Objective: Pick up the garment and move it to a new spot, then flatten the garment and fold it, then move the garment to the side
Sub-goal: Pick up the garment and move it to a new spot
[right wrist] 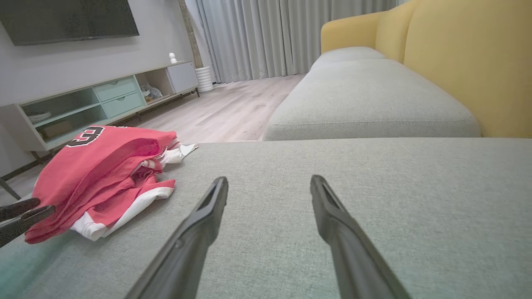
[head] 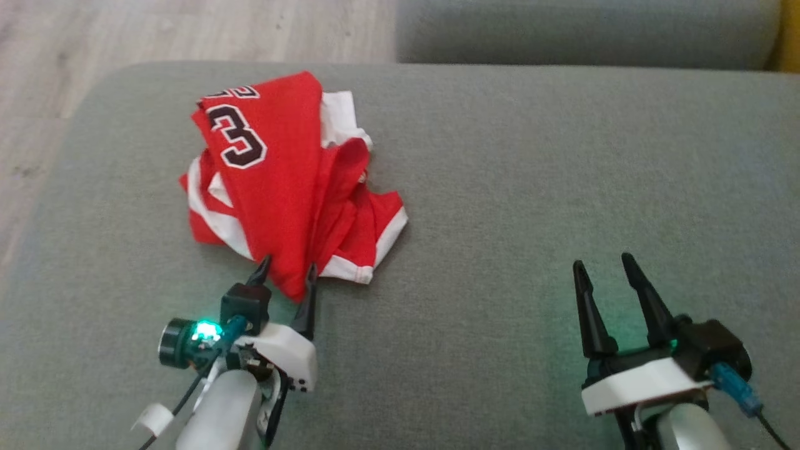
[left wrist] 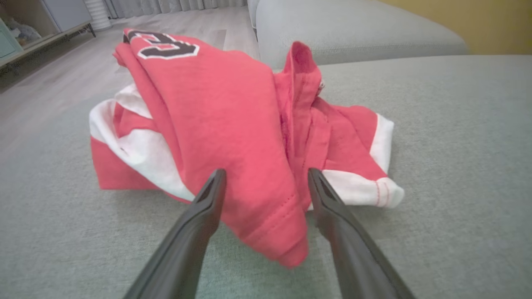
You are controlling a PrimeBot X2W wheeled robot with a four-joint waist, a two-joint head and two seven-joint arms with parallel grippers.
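Observation:
The garment (head: 281, 181) is a red jersey with white trim and a dark number, crumpled in a heap at the left of the grey cushion (head: 531, 187). My left gripper (head: 287, 269) stands open at the heap's near edge, its two fingers on either side of a hanging red fold. In the left wrist view that fold of the garment (left wrist: 249, 137) lies between the open fingers of the left gripper (left wrist: 266, 176). My right gripper (head: 603, 262) is open over bare cushion, far to the right. From the right wrist the garment (right wrist: 104, 174) lies to the left of the right gripper (right wrist: 269, 182).
A second grey seat cushion (right wrist: 365, 99) lies beyond, with a yellow backrest (right wrist: 465, 62) on the right. Wooden floor (head: 125, 37) runs past the cushion's left and far edges. A low cabinet (right wrist: 99, 99) stands across the room.

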